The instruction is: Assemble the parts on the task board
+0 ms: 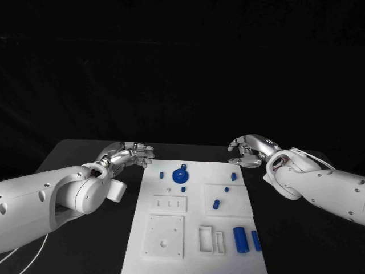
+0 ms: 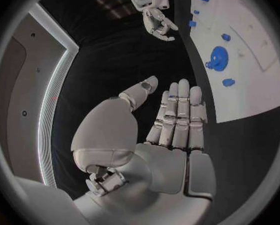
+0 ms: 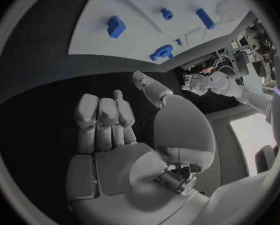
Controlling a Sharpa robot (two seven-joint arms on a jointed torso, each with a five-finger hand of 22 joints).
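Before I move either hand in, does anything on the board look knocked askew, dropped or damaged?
Nothing stands out. The task board lies flat on the black table, and the blue parts, including the gear-shaped piece, sit on it, none off its edge. The left hand and right hand hover beside its far corners, holding nothing.

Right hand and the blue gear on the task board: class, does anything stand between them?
A small blue peg does. The right hand hovers empty by the task board's far right corner; the blue gear lies near the far edge, with the peg on the white board between.
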